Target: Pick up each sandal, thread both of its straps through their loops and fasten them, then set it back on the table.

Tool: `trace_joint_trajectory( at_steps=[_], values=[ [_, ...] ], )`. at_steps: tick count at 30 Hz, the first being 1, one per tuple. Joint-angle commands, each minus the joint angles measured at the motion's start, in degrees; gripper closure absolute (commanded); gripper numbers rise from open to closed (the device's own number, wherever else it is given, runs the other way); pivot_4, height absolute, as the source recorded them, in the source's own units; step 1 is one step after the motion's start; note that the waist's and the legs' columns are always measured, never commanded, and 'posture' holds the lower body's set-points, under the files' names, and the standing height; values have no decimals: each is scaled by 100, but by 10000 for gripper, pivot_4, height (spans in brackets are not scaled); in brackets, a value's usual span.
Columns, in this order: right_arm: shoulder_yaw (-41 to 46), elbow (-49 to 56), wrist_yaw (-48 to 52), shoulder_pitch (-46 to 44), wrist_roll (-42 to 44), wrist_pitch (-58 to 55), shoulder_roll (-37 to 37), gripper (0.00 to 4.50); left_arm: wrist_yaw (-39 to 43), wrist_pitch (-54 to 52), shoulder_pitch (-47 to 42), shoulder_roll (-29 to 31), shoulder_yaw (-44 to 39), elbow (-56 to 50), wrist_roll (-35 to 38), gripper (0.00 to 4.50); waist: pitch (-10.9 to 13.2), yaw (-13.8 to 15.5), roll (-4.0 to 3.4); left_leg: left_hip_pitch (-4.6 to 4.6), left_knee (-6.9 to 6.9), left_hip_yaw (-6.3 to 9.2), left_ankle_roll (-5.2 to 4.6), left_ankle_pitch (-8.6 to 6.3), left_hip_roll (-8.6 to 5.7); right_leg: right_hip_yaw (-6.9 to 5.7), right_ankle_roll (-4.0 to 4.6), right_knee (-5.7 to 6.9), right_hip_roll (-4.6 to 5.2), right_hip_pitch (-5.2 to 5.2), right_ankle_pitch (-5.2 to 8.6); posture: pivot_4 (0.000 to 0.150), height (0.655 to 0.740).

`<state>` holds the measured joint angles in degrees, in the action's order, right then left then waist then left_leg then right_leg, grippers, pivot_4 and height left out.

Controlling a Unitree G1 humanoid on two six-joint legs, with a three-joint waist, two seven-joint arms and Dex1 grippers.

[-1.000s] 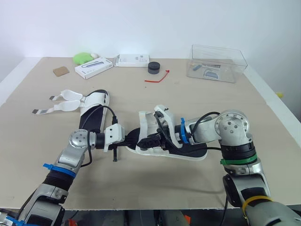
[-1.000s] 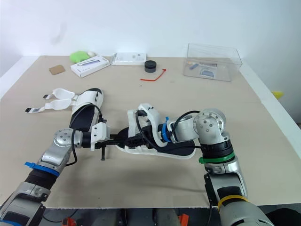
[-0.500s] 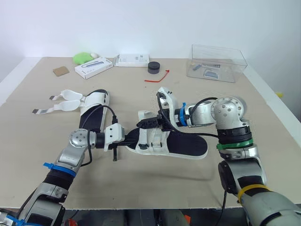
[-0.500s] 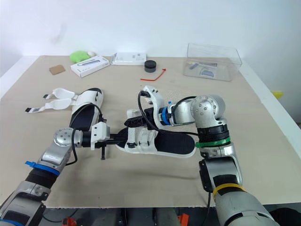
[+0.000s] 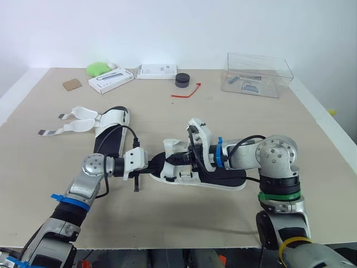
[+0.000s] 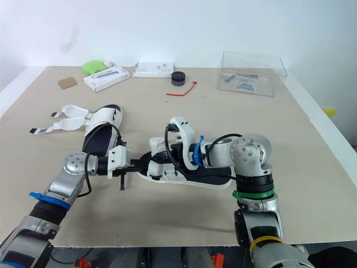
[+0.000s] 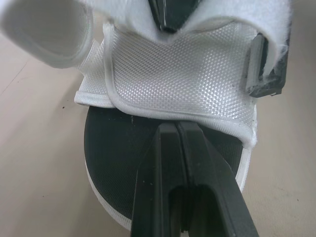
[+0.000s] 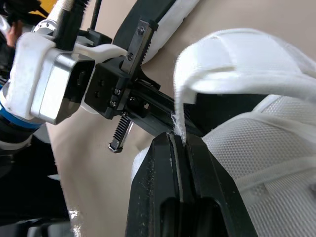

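Note:
A white-strapped sandal with a black footbed [image 5: 223, 174] lies at the table's middle. My left gripper [image 5: 158, 166] is shut, its tips [image 7: 176, 127] lying on the toe of the footbed against the hem of the mesh upper [image 7: 187, 79]. My right gripper [image 5: 176, 158] reaches in from the right over the sandal and is shut on the thin end of the looped front strap [image 8: 178, 116]. A second sandal [image 5: 111, 131] lies farther left, with both straps [image 5: 75, 114] spread open on the table.
Along the back stand a green object [image 5: 97, 68], two white boxes [image 5: 110, 80] [image 5: 158, 71], a black round piece [image 5: 182, 80], a red tie [image 5: 187, 92] and a clear container [image 5: 257, 75]. A brown card [image 5: 72, 84] lies at the back left.
My right gripper lifted away from the sandal, came back down onto the front strap and closed on its end. The left arm has stayed put.

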<state>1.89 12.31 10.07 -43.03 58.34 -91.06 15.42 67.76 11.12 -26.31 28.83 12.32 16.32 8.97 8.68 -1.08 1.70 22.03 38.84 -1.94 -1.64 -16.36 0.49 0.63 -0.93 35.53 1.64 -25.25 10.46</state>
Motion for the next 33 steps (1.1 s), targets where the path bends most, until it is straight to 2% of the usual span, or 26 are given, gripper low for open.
trace_joint_trajectory(
  at_steps=[1, 8, 16, 17, 18, 20, 21, 30, 33],
  values=[
    [-124, 254, -53, 107, -93, -130, -98, 44571, -12, -175, 134, 54, 242, 233, -324, 45000, -1, 0, -2, 0, 0, 0, 0, 0, 0, 0, 0, 0, -1, 0, 0, 1500, 7400],
    [-110, 28, 147, -213, -591, 137, -86, 44571, 31, -152, 84, 46, 271, 283, -339, 45000, -1, 0, -2, 0, 0, -3, 0, 0, -1, 1, -1, 0, -19, -1, 0, 1500, 7400],
    [-71, -2, 423, -288, -786, 225, -158, 44571, 38, -133, 73, 47, 290, 293, -349, 45000, -1, 1, -2, -1, 1, -3, 0, 0, -1, 1, 0, 0, -20, 0, 0, 1500, 7400],
    [-44, 4, 442, -289, -781, 189, -172, 37995, 39, -129, 78, 54, 287, 292, -350, 45000, -1, 1, -2, -1, 0, -3, 0, 0, -1, 1, 0, 0, -20, 0, 0, 1500, 7400],
    [1, 8, 460, -296, -767, 135, -194, 36590, 41, -126, 81, 61, 285, 290, -351, 45000, -1, 1, -3, -1, 1, -3, 0, 0, -1, 1, 0, 0, -20, 0, 0, 1500, 7400],
    [142, 17, 490, -330, -709, -28, -264, 27064, 41, -131, 88, 67, 284, 281, -350, 45000, -1, 1, -3, -1, 1, -2, 0, 0, -1, 1, 1, 0, -20, 0, -1, 1500, 7400],
    [213, 38, 500, -341, -562, -92, -273, 25382, 39, -134, 92, 70, 285, 275, -351, 45000, -1, 1, -3, -1, 1, -2, 0, 0, -1, 2, 1, 1, -20, 0, -1, 1500, 7400],
    [249, 50, 347, -247, -33, -144, -173, 25382, 39, -148, 88, 77, 288, 268, -346, 45000, -1, 1, -3, -2, 1, -2, 0, 1, -1, 2, 3, 1, -17, 0, -2, 1500, 7400],
    [235, 41, 277, -171, -65, -144, -187, 33200, 39, -154, 92, 77, 289, 259, -343, 45000, -1, 1, -3, -2, 1, -2, 0, 1, 0, 2, 3, 1, -18, 0, -2, 1500, 7400]
  ],
)
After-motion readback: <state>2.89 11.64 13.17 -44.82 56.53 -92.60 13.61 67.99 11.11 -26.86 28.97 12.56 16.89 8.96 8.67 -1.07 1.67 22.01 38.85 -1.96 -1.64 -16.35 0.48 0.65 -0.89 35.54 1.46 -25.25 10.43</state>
